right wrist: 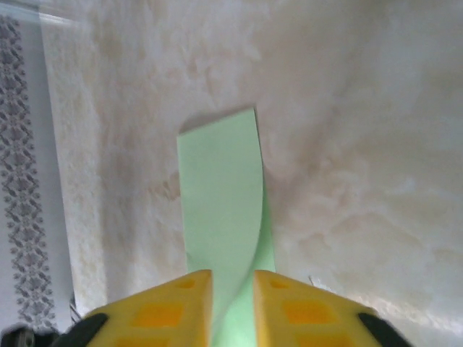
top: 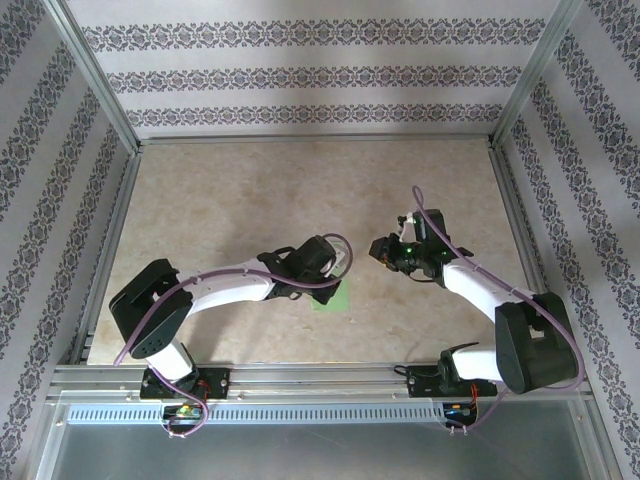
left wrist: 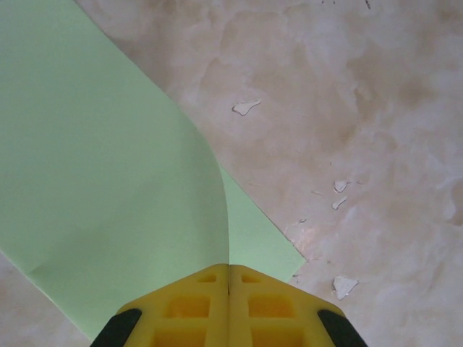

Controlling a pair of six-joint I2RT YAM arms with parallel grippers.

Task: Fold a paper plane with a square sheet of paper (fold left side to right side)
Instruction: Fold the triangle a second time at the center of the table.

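Top external: mottled beige tabletop bears green sheet, patterned walls around.

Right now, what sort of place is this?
Probably a lab robot cell: a beige tabletop boxed in by aluminium framing and patterned wall panels, with a left arm and right arm bolted at its near edge.

sheet of paper: light green | tabletop: mottled beige | walls: white, grey floral stripes | cables: purple

Striped floral wallpaper lines three walls; aluminium posts frame the beige mottled surface, chipped in spots.
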